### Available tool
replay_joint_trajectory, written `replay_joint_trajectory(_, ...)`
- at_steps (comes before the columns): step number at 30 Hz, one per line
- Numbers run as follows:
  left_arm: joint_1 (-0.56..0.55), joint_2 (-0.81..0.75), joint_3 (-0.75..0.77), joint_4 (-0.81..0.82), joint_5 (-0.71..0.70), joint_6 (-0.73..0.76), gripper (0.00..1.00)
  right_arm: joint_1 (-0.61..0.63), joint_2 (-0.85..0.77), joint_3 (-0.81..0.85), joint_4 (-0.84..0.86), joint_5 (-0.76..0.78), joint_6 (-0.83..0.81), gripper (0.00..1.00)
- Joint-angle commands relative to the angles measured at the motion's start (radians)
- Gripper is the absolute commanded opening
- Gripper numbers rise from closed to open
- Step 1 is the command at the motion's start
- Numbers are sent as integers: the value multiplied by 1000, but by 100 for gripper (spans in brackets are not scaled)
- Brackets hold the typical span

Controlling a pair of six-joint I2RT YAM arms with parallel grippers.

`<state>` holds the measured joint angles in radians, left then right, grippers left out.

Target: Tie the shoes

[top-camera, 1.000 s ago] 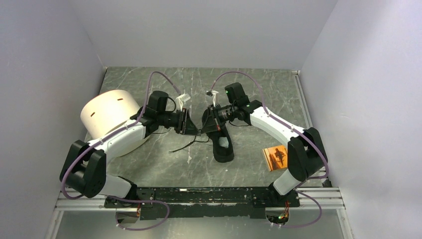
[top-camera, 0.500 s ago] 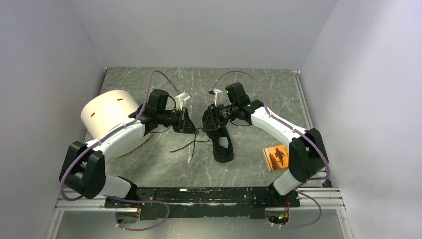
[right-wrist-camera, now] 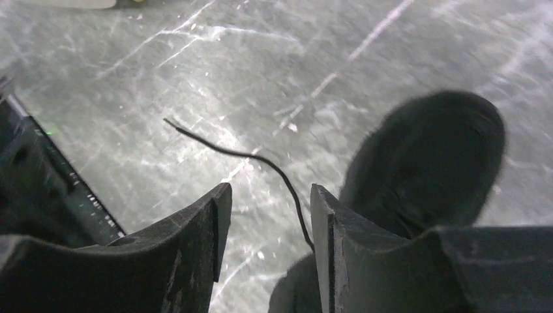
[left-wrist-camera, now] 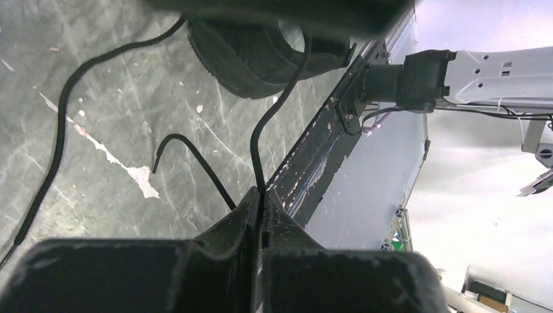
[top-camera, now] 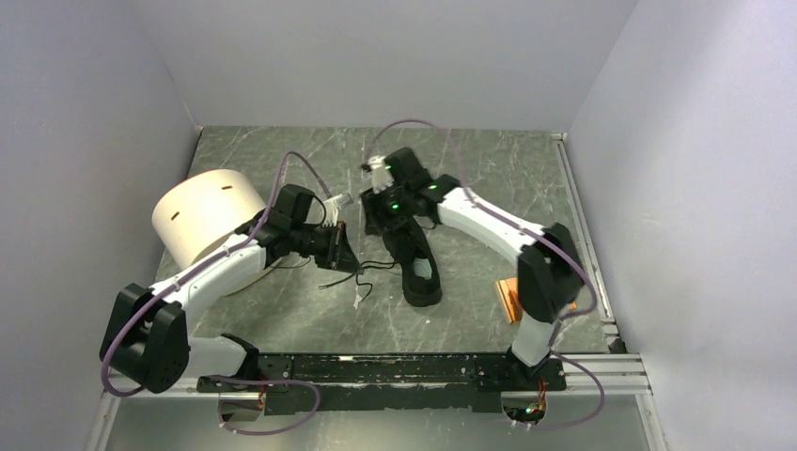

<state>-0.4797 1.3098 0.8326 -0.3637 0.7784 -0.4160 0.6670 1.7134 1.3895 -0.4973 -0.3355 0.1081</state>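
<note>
Robot at work: the black sneaker (top-camera: 414, 266) lies mid-frame on the grey marbled worktop (top-camera: 489, 164), its thin laces (left-wrist-camera: 255, 140) trailing left. The left fingers (left-wrist-camera: 253, 210) are pinched shut on one of the laces; the right fingers (right-wrist-camera: 218, 218) stand half open, empty, by the shoe's upper end. The laces look light, limp and slippery, best gripped near the tip.

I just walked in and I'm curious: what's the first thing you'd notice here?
A black sneaker lies in the middle of the grey table. The left gripper is pinched shut on a thin black lace, and the right gripper hangs open by the sneaker's far end. A big white round tub sits at the left.
</note>
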Motion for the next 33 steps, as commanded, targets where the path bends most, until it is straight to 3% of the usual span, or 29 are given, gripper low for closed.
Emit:
replay_joint_trajectory(1, -3, -41, -33, -6, 15, -30, 5, 140, 149, 117, -92, 208, -63, 52)
replay_joint_trajectory(9, -3, -73, -65, 59, 14, -93, 5, 177, 248, 70, -27, 198, -44, 53)
replay_joint_trajectory(17, -3, -75, -55, 67, 22, -87, 5, 158, 287, 137, -107, 185, -9, 53)
replay_joint_trajectory(26, -3, -28, 71, 123, 43, -85, 5, -49, -8, 63, -129, 22, 98, 54)
replay_joint_trajectory(33, -9, 101, 285, 89, 16, -52, 5, -172, -298, -236, 146, -229, -37, 58)
